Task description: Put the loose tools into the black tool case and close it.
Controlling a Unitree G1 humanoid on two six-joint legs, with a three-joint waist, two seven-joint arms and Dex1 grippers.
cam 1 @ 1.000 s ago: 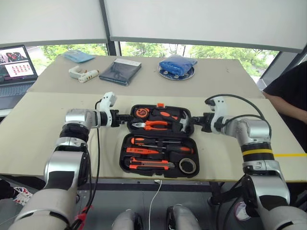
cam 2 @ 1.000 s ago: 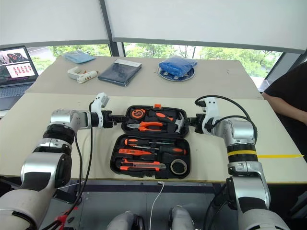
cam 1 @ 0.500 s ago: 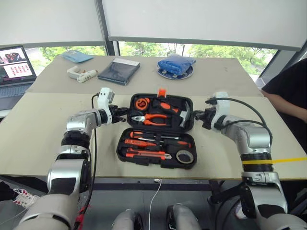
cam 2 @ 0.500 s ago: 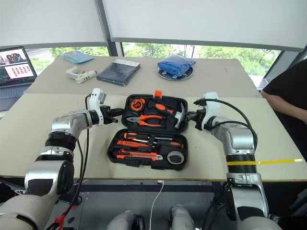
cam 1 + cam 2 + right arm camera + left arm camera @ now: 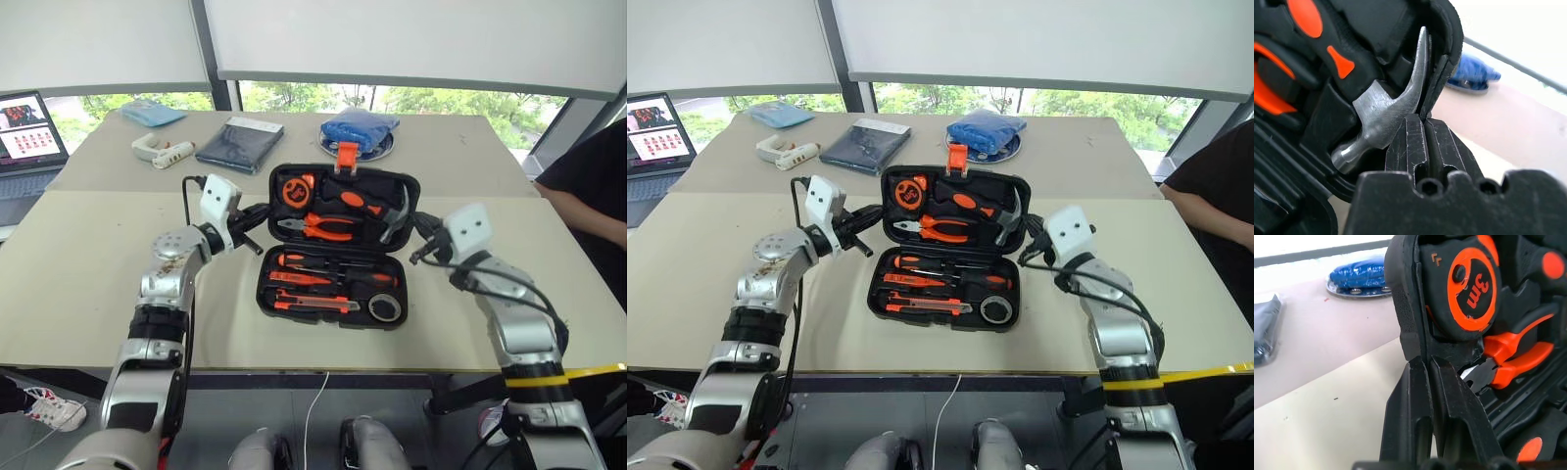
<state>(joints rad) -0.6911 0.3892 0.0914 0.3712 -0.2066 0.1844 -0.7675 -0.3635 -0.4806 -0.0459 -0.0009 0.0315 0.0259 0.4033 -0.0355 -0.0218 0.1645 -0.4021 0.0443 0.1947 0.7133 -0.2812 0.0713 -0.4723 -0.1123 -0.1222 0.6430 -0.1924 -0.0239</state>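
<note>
A: Where is the case (image 5: 333, 250)?

B: On the near table (image 5: 78, 284), between the two arms. Its lower half lies flat. The lid (image 5: 345, 203) is tilted up off the table, with the orange latch (image 5: 347, 157) at its top edge.

A: And the tools?

B: In the lower half: two screwdrivers (image 5: 328, 271), a slim tester (image 5: 294, 292), a knife (image 5: 312, 305) and a tape roll (image 5: 388, 309), each in a recess. The lid carries the tape measure (image 5: 294, 189), pliers (image 5: 318, 226) and hammer (image 5: 377, 208).

A: What about the left gripper (image 5: 257, 217)?

B: Its fingers (image 5: 1415, 411) are pressed together, tips against the lid's left edge. I can't tell whether any rim is pinched between them.

A: The right gripper (image 5: 415, 227)?

B: Same on the other side: fingers (image 5: 1427, 144) closed, tips at the lid's right rim just beside the hammer head.

A: Anything else around?

B: On the far table, a dark pouch (image 5: 239, 144), a blue bundle (image 5: 360, 129) on a plate, and a laptop (image 5: 27, 132) at the left.
</note>
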